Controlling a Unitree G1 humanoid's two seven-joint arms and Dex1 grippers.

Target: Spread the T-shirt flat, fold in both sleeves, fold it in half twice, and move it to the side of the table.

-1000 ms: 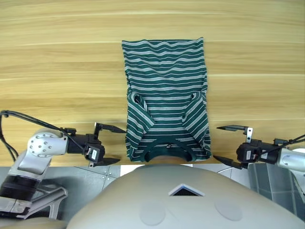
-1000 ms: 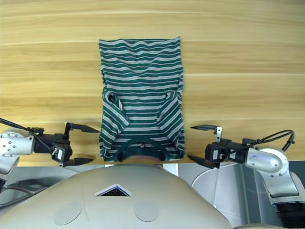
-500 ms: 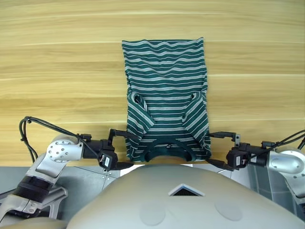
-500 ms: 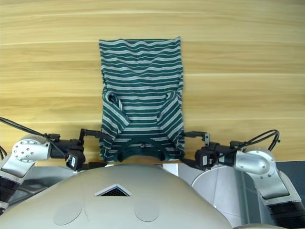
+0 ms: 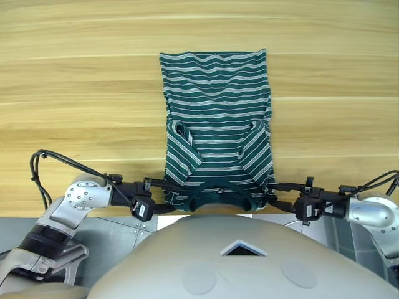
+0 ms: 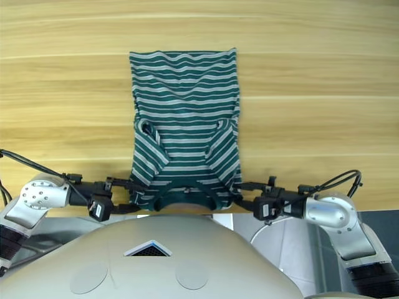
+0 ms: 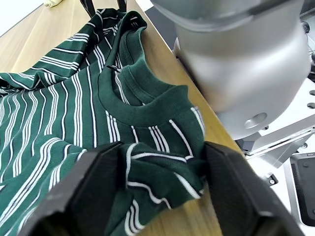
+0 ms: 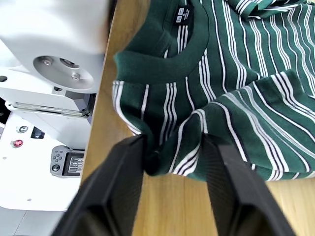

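Left gripper (image 5: 161,194) and right gripper (image 5: 275,194) each clench a near corner of the shirt (image 5: 217,112); the bites look shallow, so lifting may slip a corner or unfold a sleeve (image 5: 181,152).

Both arms sit low in frame, forearms pointing inward: left gripper (image 5: 173,196) lower left, right gripper (image 5: 269,194) lower right, each clamped on a T-shirt (image 5: 215,112) corner

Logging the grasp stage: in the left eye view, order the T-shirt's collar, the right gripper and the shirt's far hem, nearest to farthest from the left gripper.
From the left gripper:
1. collar, just beside it, at the near table edge.
2. right gripper, across the T-shirt, on the right.
3. far hem, at the far end.
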